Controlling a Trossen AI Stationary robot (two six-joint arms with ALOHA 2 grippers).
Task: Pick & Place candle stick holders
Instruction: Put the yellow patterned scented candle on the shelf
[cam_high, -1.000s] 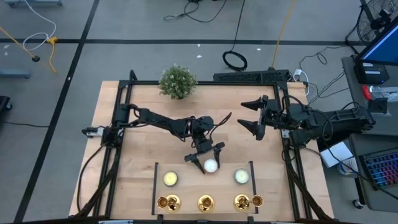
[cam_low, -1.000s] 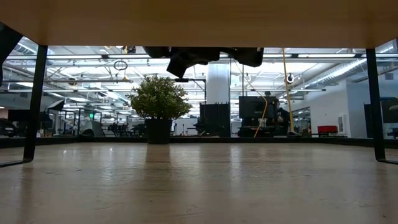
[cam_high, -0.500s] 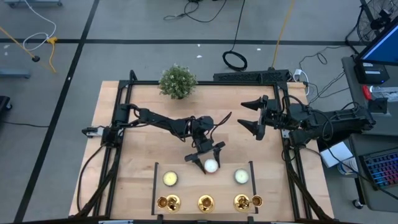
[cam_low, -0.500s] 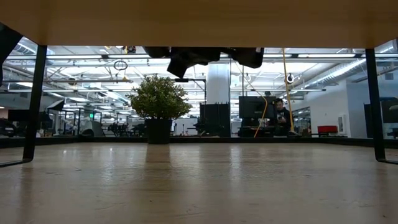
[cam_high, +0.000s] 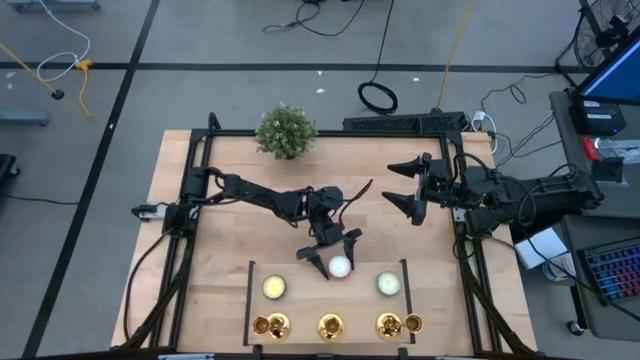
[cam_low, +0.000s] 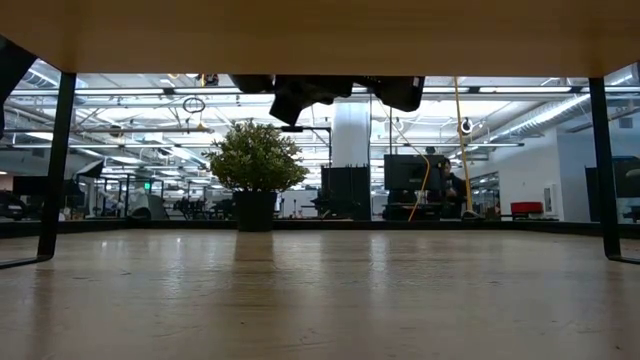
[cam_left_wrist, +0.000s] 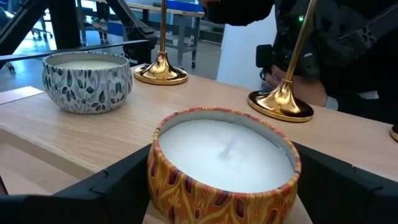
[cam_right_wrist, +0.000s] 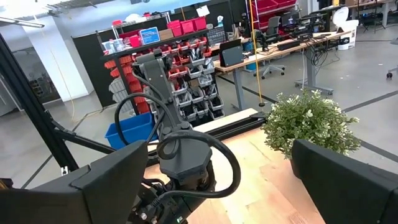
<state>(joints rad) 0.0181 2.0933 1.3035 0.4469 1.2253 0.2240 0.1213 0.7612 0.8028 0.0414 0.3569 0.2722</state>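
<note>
Three shiny gold candlestick holders (cam_high: 272, 325) (cam_high: 331, 325) (cam_high: 388, 324) line the counter's six o'clock edge. Three round tin candles (cam_high: 274, 288) (cam_high: 339, 266) (cam_high: 388, 284) sit just above them. One bushy green potted plant (cam_high: 285, 131) stands at twelve o'clock.

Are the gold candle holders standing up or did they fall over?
Standing up. The nearer gold holders sit flat on round bases with stems rising straight, behind the orange candle.
</note>
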